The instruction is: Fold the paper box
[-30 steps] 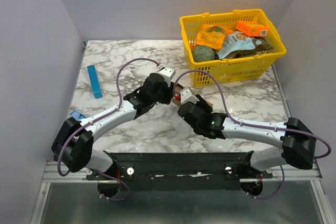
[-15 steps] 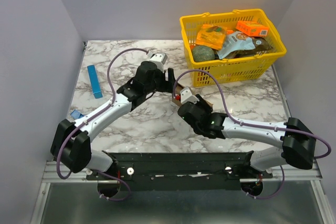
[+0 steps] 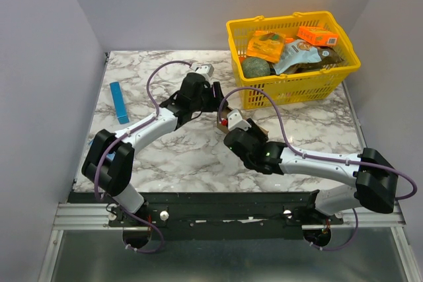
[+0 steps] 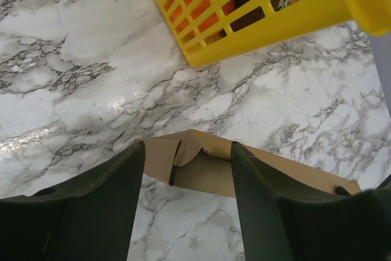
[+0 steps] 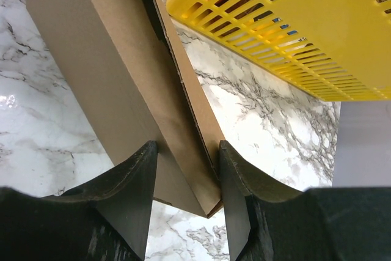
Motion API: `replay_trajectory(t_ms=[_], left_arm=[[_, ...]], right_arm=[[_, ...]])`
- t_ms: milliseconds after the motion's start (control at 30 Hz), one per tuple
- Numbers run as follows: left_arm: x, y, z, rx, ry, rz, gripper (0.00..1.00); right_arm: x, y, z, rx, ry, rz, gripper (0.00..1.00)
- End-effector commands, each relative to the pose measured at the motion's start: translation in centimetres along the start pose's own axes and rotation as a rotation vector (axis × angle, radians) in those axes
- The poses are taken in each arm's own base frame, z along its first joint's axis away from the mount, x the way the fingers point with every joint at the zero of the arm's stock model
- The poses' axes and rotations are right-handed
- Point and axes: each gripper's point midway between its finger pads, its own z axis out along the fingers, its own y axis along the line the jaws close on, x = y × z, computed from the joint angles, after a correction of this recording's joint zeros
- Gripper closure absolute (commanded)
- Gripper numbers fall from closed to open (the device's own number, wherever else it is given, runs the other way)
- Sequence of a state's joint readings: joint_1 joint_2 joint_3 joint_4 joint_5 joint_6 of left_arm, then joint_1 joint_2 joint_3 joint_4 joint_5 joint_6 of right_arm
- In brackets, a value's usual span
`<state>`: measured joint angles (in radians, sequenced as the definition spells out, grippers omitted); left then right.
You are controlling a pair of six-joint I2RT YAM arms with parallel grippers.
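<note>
1. My right jaws (image 5: 186, 151) are clamped on the paper box (image 5: 122, 71), a finger on either side of a brown wall. They hold it up above the desk (image 3: 178, 160) just in front of the yellow basket (image 3: 291, 84)
2. My left jaws (image 4: 186, 148) hang spread wide over the box's other end, gripping nothing. Beneath them an end flap (image 4: 183, 151) stands half-tucked, with a dark slit beside it
3. The step in hand, as I judge it, is closing that end: the body already looks formed into a long sleeve, while the flap is not yet seated
4. The next move calls for lowering my left jaws onto the loose flap and pressing it inward along its crease, with my right side holding firm so the box neither slides nor twists toward the basket wall close by
</note>
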<state>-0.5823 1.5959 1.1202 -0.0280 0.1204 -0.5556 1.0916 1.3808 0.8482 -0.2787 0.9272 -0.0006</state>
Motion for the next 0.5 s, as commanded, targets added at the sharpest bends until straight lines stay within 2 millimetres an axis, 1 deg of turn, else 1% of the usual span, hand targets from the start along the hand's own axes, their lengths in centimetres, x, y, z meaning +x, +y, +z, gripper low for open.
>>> replay_trajectory(t_ms=[0,133,167,200,333,400,467], left_arm=[[0.1,0.2,0.4,0.017,-0.014,-0.036,0.42],[1.1,1.1,0.7,0.001,0.002,-0.053,0.49],[1.3,1.3,0.8,0.001,0.006,-0.057,0.51],[1.9,1.7,0.9,-0.008,0.018,-0.062,0.55],[3.1,2.5,0.9,-0.021,0.036,-0.074,0.59],[3.5,2.9,0.8,-0.031,0.041,-0.078,0.64],[3.9,3.3,0.7,-0.047,0.046,-0.079,0.65]], right_arm=[[3.6,1.6,0.2,-0.062,0.105,-0.062,0.49],[3.5,1.5,0.1,-0.06,0.103,-0.06,0.5],[3.5,1.5,0.1,-0.059,0.103,-0.06,0.5],[3.5,1.5,0.1,-0.057,0.103,-0.059,0.5],[3.8,1.5,0.1,-0.058,0.108,-0.063,0.52],[4.0,1.5,0.2,-0.059,0.112,-0.066,0.54],[4.0,1.6,0.2,-0.059,0.115,-0.068,0.55]])
